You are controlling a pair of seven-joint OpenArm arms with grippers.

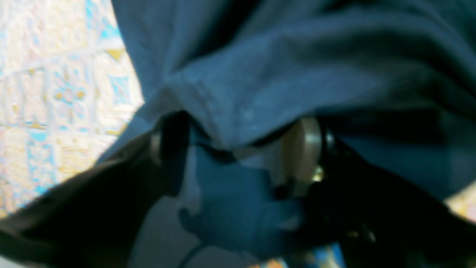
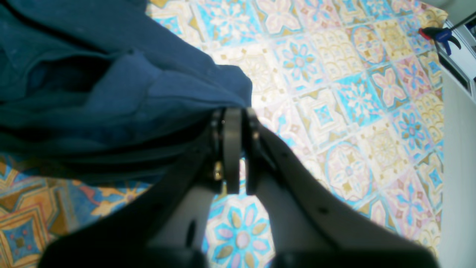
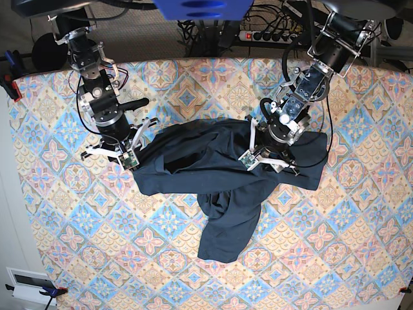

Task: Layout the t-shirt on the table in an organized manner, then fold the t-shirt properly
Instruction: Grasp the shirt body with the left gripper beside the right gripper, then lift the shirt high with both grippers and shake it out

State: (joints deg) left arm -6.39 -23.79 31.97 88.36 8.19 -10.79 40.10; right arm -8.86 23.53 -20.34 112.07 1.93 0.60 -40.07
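The dark navy t-shirt point(image 3: 219, 174) lies crumpled across the middle of the patterned table point(image 3: 64, 194), with one part trailing toward the front. My right gripper point(image 3: 124, 154) is at the shirt's left edge. In the right wrist view it point(image 2: 236, 111) is shut, with the shirt's point(image 2: 111, 93) edge pinched at its tips above the table point(image 2: 334, 93). My left gripper point(image 3: 268, 160) sits on the shirt's right part. In the blurred left wrist view its fingers point(image 1: 301, 149) stand apart, and folds of the shirt point(image 1: 297, 67) drape over and between them.
A blue and red clamp point(image 2: 444, 37) grips the table edge near the right arm, and another clamp point(image 3: 11, 81) sits on the left edge. Cables and a power strip point(image 3: 271, 35) lie behind the table. A white box point(image 3: 29, 281) stands at the front left.
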